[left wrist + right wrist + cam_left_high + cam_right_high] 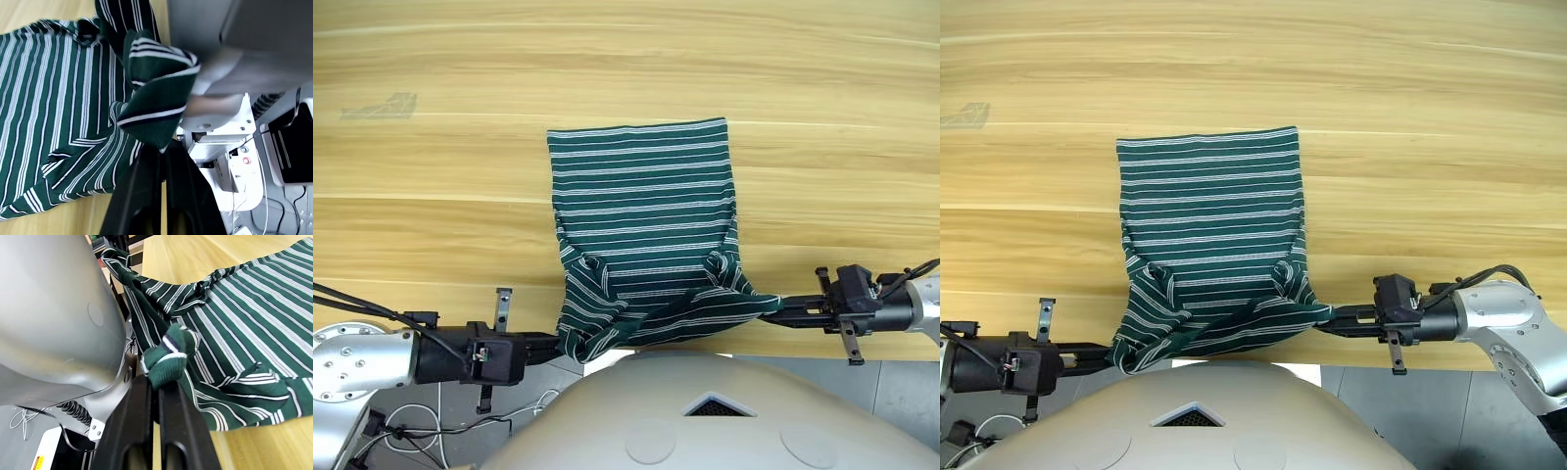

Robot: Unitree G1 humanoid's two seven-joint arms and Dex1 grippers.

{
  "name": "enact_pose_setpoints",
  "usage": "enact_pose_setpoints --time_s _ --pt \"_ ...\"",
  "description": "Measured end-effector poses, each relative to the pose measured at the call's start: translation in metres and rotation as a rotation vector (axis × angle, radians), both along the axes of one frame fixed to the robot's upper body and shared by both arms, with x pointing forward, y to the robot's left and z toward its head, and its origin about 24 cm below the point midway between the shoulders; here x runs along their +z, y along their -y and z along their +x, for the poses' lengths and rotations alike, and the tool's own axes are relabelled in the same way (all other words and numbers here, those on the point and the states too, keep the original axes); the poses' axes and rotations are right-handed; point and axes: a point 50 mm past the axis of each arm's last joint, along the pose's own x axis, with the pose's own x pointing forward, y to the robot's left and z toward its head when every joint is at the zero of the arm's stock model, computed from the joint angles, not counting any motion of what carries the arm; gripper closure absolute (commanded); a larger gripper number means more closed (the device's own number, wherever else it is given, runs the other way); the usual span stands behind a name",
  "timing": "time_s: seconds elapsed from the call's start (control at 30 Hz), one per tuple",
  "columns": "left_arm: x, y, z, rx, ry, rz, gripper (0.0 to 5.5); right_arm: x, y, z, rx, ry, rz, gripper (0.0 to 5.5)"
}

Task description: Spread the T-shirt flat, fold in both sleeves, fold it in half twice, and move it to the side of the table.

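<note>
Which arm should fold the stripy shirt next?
Probably both together, neither is better placed. The left gripper pinches the T-shirt at its near left corner. The right gripper pinches its near right corner. Both are at the table edge.

The T-shirt [646, 225] is soft knitted cloth, matt, dark green with thin white stripes, and its bunched edges show a fine knit texture. The desk [431, 59] is pale wood grain, smooth with a faint satin sheen. The left gripper [553, 345] and right gripper [781, 311] have black jaws, smooth and slightly glossy like plastic.
</note>
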Motion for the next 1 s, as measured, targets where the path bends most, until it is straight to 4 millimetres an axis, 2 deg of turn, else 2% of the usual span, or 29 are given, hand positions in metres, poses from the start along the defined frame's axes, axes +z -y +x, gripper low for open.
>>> enact_pose_setpoints --time_s 0.1,0.2,0.33,0.43,0.57,0.67,0.77,0.9,1.0 --pt "0.008 -0.003 0.007 0.032 0.011 -0.036 5.48 0.001 0.0 0.0 -0.019 0.012 0.012 5.5" --pt "0.008 -0.016 0.023 0.087 0.052 -0.017 5.48 0.0 -0.002 0.004 -0.026 0.052 0.009 5.5" --pt "0.01 -0.029 0.066 0.246 0.214 -0.066 5.48 0.007 -0.005 0.034 -0.078 0.19 0.026 5.5" --pt "0.007 -0.027 0.105 0.367 0.378 -0.112 5.48 0.02 -0.009 0.075 -0.157 0.357 0.065 5.5" --pt "-0.01 -0.02 0.138 0.435 0.418 -0.138 5.48 0.025 -0.015 0.106 -0.184 0.449 0.071 5.5" --pt "-0.021 -0.012 0.166 0.494 0.437 -0.177 5.48 0.016 -0.021 0.132 -0.229 0.483 0.049 5.5" --pt "-0.035 -0.012 0.187 0.581 0.431 -0.185 5.48 0.003 -0.027 0.157 -0.252 0.533 -0.041 5.5" --pt "-0.054 -0.017 0.203 0.707 0.406 -0.205 5.48 -0.016 -0.037 0.183 -0.305 0.551 -0.125 5.5" --pt "-0.059 -0.017 0.214 0.77 0.424 -0.219 5.48 -0.023 -0.043 0.194 -0.322 0.556 -0.14 5.5"
